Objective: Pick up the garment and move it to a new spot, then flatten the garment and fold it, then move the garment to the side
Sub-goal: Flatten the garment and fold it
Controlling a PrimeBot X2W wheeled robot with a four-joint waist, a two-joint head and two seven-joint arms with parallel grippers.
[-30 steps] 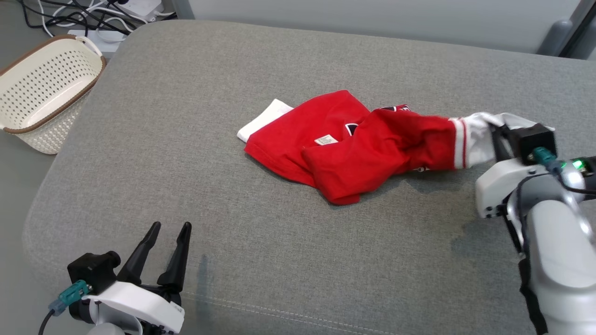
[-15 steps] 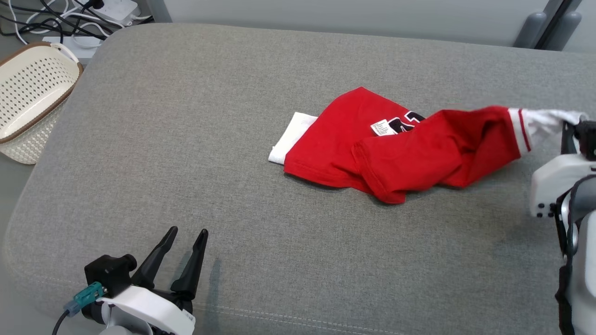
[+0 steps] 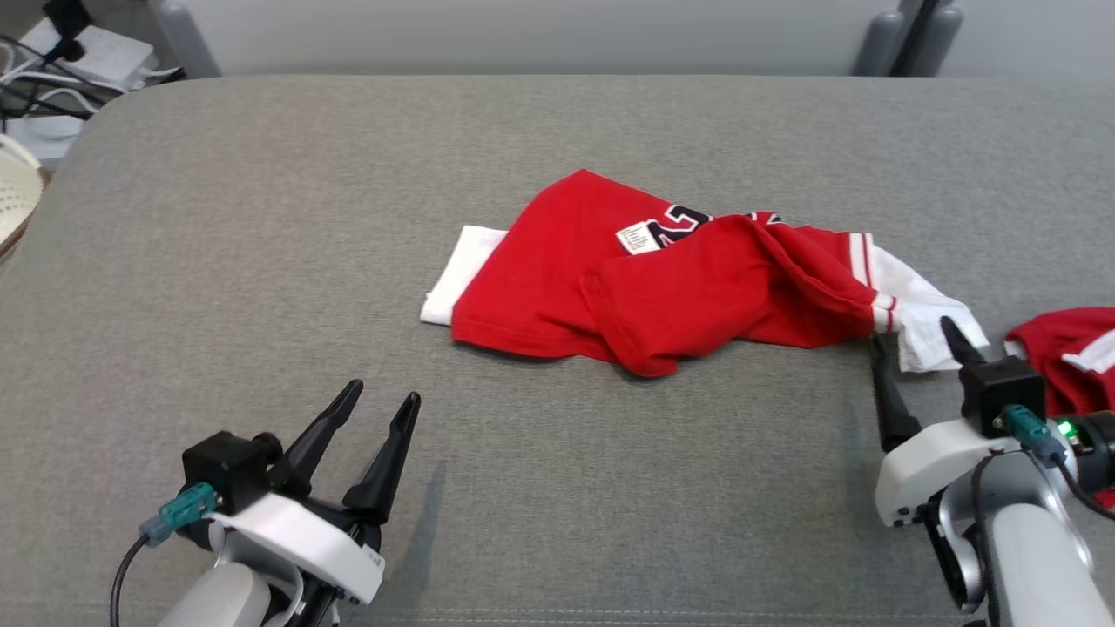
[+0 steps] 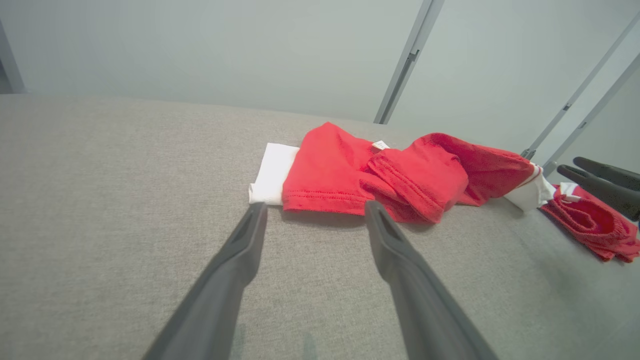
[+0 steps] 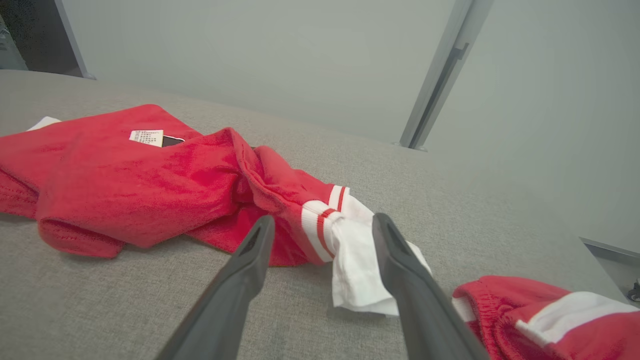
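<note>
Right gripper [image 5: 324, 222]: standing with its jaws wide and gripping nothing. Its fingers are straddling the white sleeve end [image 5: 357, 270], with the tips just at the cloth.
Left gripper [image 3: 381, 394]: also spread wide and empty, hovering low over the grey padded surface [image 3: 261, 218], well apart from the cloth's near hem.
Garment [image 3: 662, 287]: the red shirt is lying bunched mid-surface with one flap doubled over its front. A white tag [image 3: 638, 237] is showing, and the other white sleeve [image 3: 457, 279] is peeking out at its left side.
Neighbour: a second red-and-white piece [image 3: 1067, 348] is lying just beside the right gripper, near the sleeve end.
Step in hand: judging by how things are lying, the move to a new spot looks done and flattening is coming up.
Doing it well: each gripper should be pinching a single layer at opposite ends, the sleeve end on the right and the hem corner on the left. Both should then be drawing outward, low and evenly, so the doubled flap is unrolling rather than dragging.
Risk: the right gripper may be catching the neighbouring piece, or pinching two layers and trapping the fold.
</note>
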